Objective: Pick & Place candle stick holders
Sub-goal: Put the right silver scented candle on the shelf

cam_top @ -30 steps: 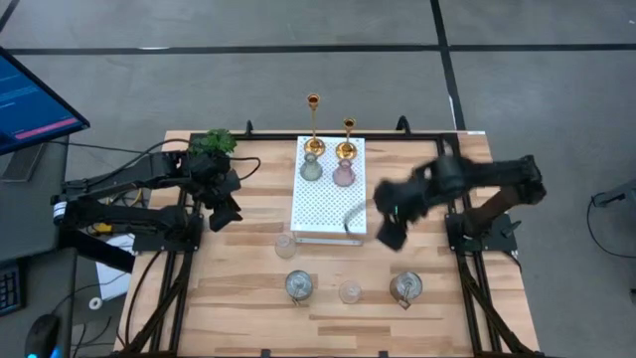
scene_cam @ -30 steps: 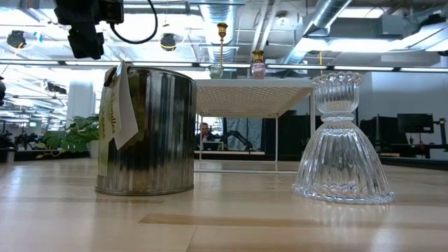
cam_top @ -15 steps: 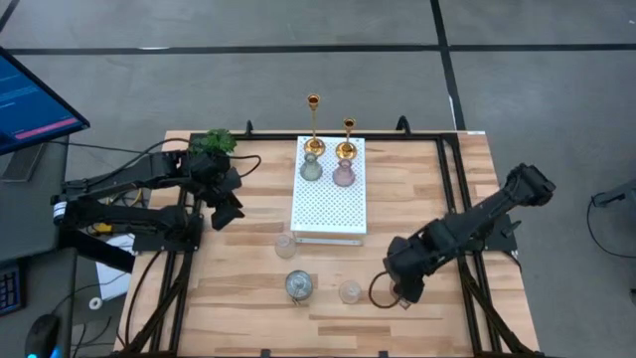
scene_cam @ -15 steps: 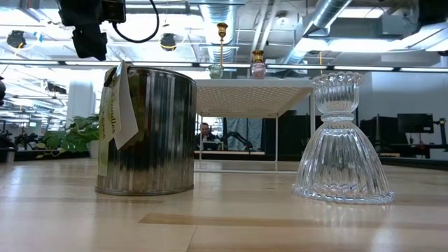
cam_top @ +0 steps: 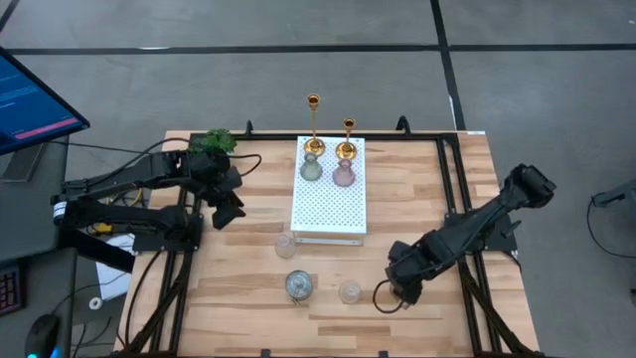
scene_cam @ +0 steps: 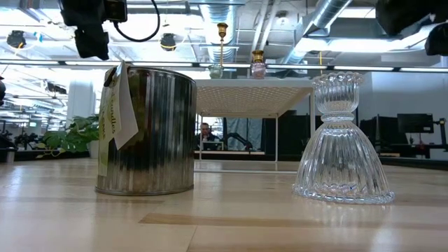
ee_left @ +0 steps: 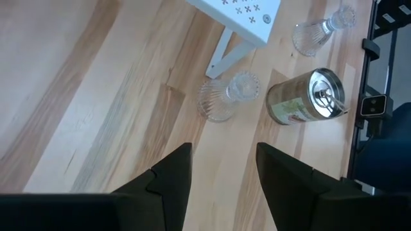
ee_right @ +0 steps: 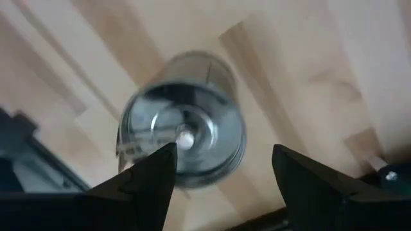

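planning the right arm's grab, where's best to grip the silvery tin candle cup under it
Grip the silvery tin candle cup across its round side wall, coming straight down from above. It stands upright with its lid facing the right gripper, whose open fingers don't yet straddle it in the right wrist view; the curved sides suit opposing pads.

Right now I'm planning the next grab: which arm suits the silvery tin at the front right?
The right arm. Its pincer hangs open directly over the silvery tin, while the left pincer waits beside the plant, across the table.
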You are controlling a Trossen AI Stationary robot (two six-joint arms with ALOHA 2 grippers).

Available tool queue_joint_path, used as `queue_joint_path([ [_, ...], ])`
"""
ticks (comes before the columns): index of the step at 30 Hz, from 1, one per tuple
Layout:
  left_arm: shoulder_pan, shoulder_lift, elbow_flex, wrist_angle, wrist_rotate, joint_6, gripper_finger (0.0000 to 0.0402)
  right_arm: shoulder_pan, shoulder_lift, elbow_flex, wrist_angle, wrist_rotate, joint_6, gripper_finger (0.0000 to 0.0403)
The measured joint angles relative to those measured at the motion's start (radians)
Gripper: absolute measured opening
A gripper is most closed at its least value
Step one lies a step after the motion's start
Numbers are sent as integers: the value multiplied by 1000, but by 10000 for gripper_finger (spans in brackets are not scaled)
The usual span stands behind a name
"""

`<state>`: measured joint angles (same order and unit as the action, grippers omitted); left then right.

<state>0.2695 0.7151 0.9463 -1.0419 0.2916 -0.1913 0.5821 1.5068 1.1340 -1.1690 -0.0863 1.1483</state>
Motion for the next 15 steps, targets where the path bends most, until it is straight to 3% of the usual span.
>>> queue_joint_path([
  [6, 0, 0, 0, 4, -2, 0, 172, -14, -80, 2, -65, 60, 63, 245],
  [10, 0, 0, 0, 12, -5, 0, 172, -33, -88, -4, -69, 38, 9, 244],
  [15, 0, 0, 0, 16, -7, 0, 172, -56, -87, -106, 57, -34, -55, 244],
])
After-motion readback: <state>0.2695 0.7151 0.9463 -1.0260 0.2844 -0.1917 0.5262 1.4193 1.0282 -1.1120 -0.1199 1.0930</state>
